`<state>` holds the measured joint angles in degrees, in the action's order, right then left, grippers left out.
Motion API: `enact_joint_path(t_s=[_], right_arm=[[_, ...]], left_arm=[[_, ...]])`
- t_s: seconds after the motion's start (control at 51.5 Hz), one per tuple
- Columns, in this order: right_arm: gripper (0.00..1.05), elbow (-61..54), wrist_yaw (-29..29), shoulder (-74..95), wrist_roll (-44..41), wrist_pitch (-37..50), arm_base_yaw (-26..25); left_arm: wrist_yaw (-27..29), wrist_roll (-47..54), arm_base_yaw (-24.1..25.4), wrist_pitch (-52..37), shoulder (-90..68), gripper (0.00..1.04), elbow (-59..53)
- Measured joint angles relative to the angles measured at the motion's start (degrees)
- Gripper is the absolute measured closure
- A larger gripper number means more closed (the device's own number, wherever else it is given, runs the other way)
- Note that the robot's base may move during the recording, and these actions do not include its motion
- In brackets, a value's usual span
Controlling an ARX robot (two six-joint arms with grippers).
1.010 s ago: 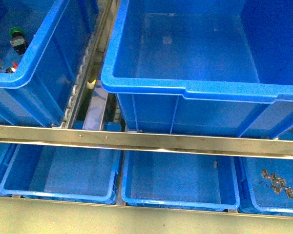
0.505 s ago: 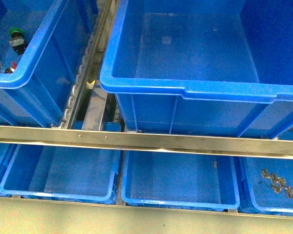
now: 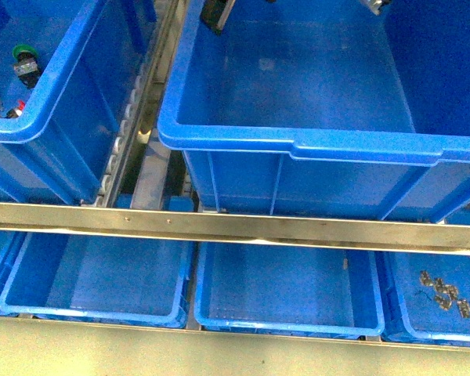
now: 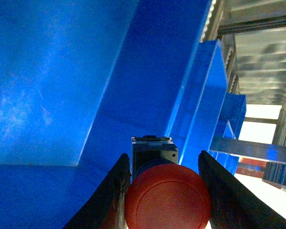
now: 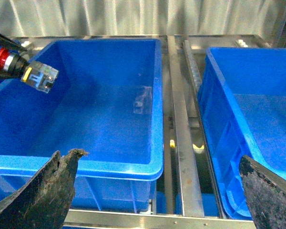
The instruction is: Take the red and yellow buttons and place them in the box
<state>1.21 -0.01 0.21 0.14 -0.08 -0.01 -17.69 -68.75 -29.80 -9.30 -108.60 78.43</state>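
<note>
As the left wrist view shows, the left gripper (image 4: 162,161) has its two dark fingers (image 4: 115,191) closed on the red button (image 4: 167,200). One finger presses each side of the round red cap, and the grey metal block of the switch sticks out past the tips. Behind it rises a smooth blue inner wall of the box (image 4: 62,71).

The right wrist view shows the same red button (image 5: 4,59) held in the air over the box (image 5: 109,164), just inside one side wall and touching no part of it. The right gripper (image 5: 158,157) is spread wide, its fingers (image 5: 47,191) far apart with nothing between them.

In the front view the box (image 3: 298,145) fills the picture from the centre out to 2 o'clock. A dark tip pokes in over it at 12 o'clock, cut off too short to tell what it is. At 10 o'clock a neighbouring crate (image 3: 70,94) holds a green-capped switch (image 3: 23,59). Below a metal bar (image 3: 235,227), shallow trays (image 3: 282,321) line up at 6 o'clock, and small metal parts (image 3: 442,291) lie at 4 o'clock.
</note>
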Motion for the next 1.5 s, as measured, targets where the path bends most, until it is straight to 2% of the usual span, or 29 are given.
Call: enact_joint_path(t_s=[0.233,0.291,0.33,0.408,0.466,0.544,0.621,0.718,0.951,1.204,1.379,1.495], right_arm=[[0.06,0.17,0.11,0.31,0.09,-0.35,0.07],[0.06,4.11,3.96,6.73,2.03,-10.08,2.86],[0.06,6.32,5.49,12.24,2.08,-11.58,5.25],[0.06,10.34,3.76,26.99,-0.48,-3.89,12.79],[0.06,14.25,1.18,40.83,-5.77,7.98,18.73],[0.06,19.28,-1.92,55.01,-13.25,19.34,22.29],[0.06,22.91,-4.46,63.80,-19.54,24.57,22.82],[0.06,25.46,-5.07,69.46,-25.31,26.03,22.40],[0.06,28.87,-3.87,75.54,-35.98,31.93,21.00],[0.06,33.27,-4.04,81.90,-41.03,35.28,21.64],[0.06,37.44,-1.55,87.65,-44.54,40.92,21.68],[0.06,39.60,-0.83,90.16,-45.03,40.98,21.33]], left_arm=[[1.57,-0.59,-0.77,1.18,-0.68,0.70,3.72],[1.68,-0.59,-0.77,1.51,-0.94,0.70,4.39],[2.19,-0.59,-0.77,1.70,-1.05,0.70,4.63],[2.51,-0.55,-1.11,1.92,-1.05,0.70,4.92],[2.64,-0.50,-1.70,2.29,-1.16,0.70,4.98],[2.91,-0.33,-2.47,2.84,-1.20,0.70,4.96],[3.23,-0.31,-2.69,2.78,-1.18,0.70,4.72],[3.56,-0.35,-2.67,2.45,-1.11,0.70,3.41],[3.85,-0.42,-2.47,2.14,-1.09,0.70,1.22],[3.69,-1.60,-2.38,1.27,-0.02,0.70,1.11],[3.10,-1.81,-2.38,1.27,0.11,0.70,1.11],[3.08,-2.05,-2.38,1.27,0.24,0.70,1.11]])
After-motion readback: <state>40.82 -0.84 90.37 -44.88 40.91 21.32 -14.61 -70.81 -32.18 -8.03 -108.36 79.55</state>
